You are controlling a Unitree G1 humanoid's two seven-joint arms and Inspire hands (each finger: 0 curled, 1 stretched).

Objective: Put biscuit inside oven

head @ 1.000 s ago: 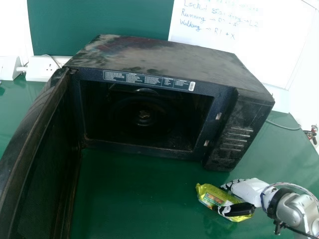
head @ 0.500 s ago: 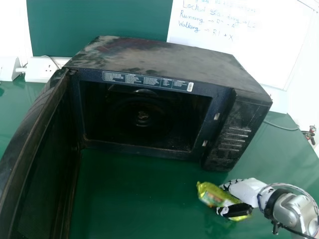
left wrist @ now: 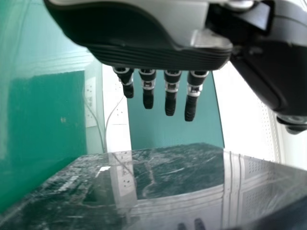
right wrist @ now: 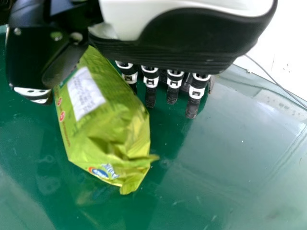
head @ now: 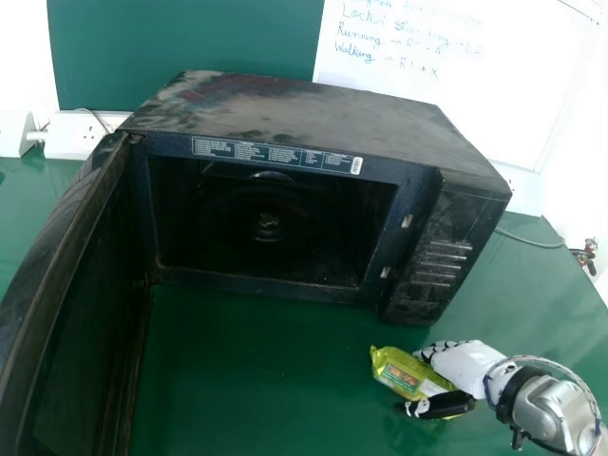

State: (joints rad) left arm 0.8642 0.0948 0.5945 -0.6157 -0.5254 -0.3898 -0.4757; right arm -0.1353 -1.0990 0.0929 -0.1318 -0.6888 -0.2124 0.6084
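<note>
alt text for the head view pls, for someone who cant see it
Right robot hand, thumb and fingers on either side of a yellow-green biscuit packet on a green table, before a black microwave oven. The oven door stands open at left; a whiteboard with handwriting is behind.

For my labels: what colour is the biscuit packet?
Yellow-green; the biscuit packet shows best in the right wrist view.

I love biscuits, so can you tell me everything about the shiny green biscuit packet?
The long, yellow-green biscuit packet looks like shiny plastic, with a white label, little red marks, a blue-and-white logo and a crinkly end. It lies on the green table, outside the open black microwave oven. The robot's black-and-white right hand has its thumb on one side and fingers on the other.
</note>
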